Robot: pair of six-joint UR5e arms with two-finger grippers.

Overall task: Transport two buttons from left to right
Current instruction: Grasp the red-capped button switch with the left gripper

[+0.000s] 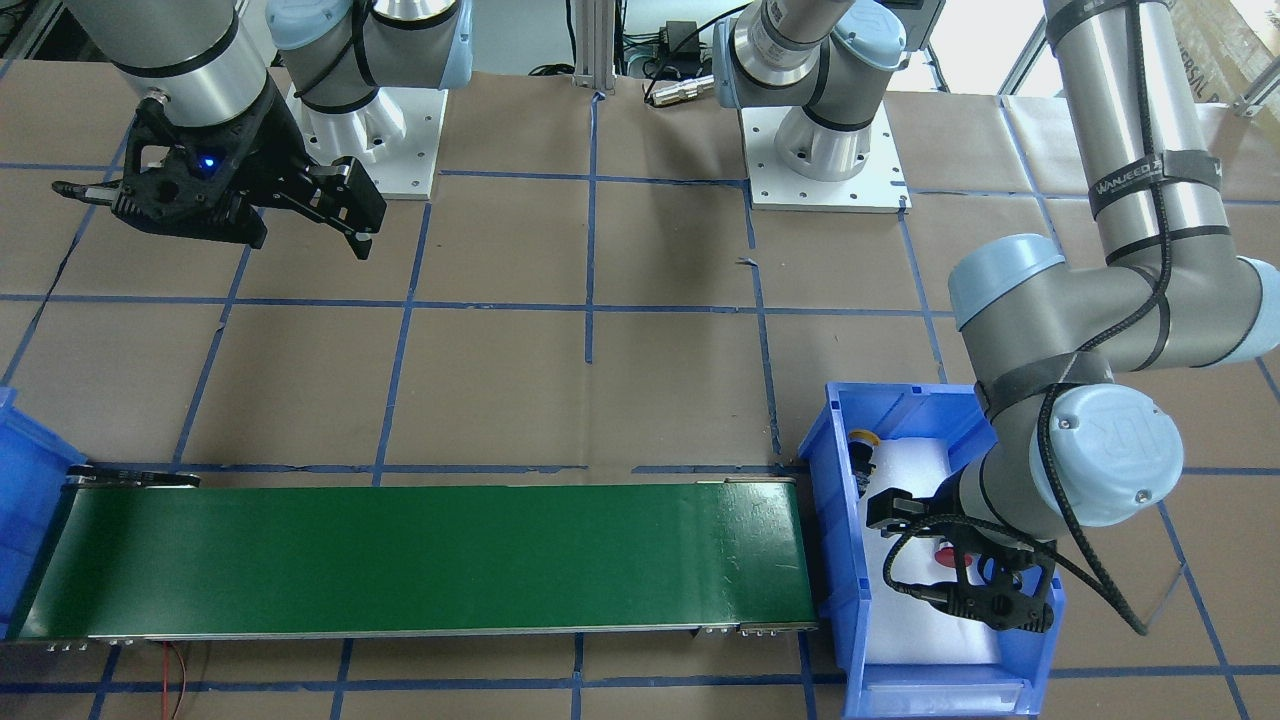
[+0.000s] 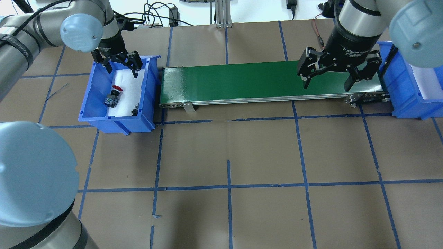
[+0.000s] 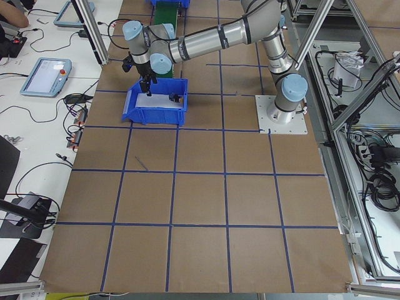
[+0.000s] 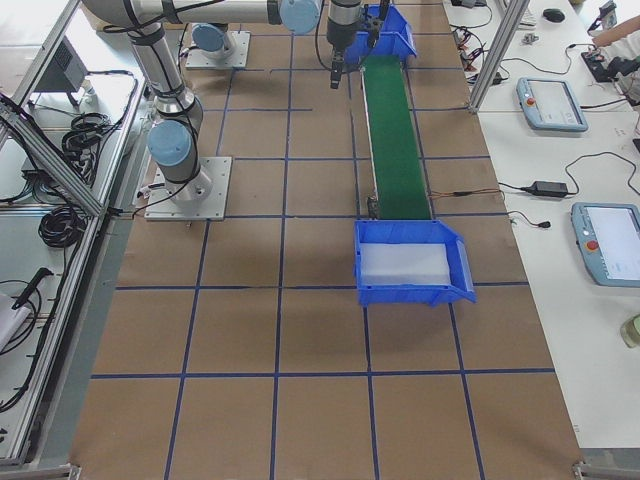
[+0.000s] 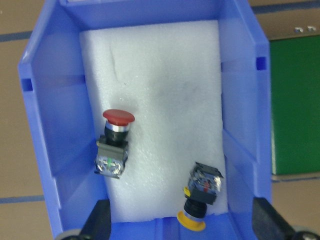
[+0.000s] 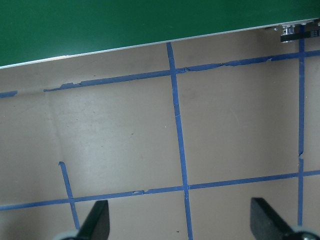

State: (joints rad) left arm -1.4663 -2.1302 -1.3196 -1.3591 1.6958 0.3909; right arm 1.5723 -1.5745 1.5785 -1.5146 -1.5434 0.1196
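Two industrial push-button switches lie on their sides, apart from each other, on the white foam pad (image 5: 160, 65) inside the blue plastic bin (image 5: 55, 125) at the upper left of the overhead view. The left hand (image 2: 121, 71) hovers over the upper end of that bin, fingers spread and holding nothing; it is by far the nearer hand. In the left wrist view the red mushroom-capped button (image 5: 114, 145) sits left of centre, its long axis running top to bottom with the cap toward the top. The spread fingers at the lower corners would therefore probably close across its narrow body. The yellow-capped button (image 5: 200, 195) lies at lower right, just beside the bin wall, cap toward the bottom edge. The right hand (image 2: 326, 84), also spread and empty, hangs over the bare table beside the green conveyor belt (image 2: 242, 79).
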